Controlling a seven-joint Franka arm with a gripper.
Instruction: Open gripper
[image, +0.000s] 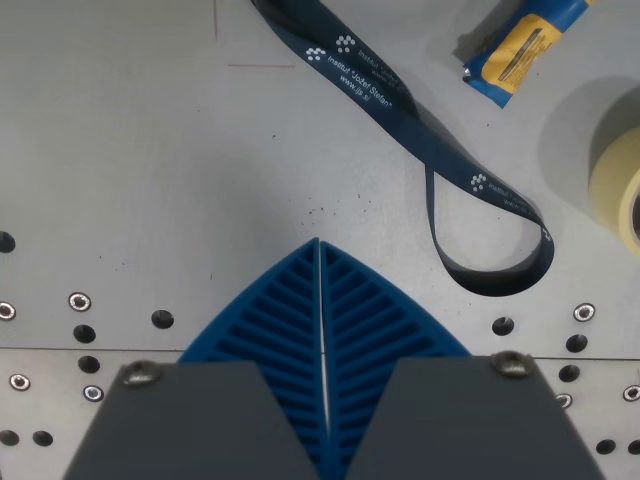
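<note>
My gripper (319, 246) fills the bottom middle of the wrist view. Its two blue ribbed fingers (275, 320) are pressed flat together along a thin centre seam and meet in a point at the tips. Nothing is held between them. The tips hover over the bare grey metal table (150, 170). The two grey finger mounts sit at the bottom edge of the view.
A dark blue printed lanyard (420, 130) runs from the top middle and loops at the right, close to the fingertips. A blue and yellow packet (522, 45) lies at the top right. A roll of pale yellow tape (620, 180) is at the right edge. Bolt holes dot the lower table.
</note>
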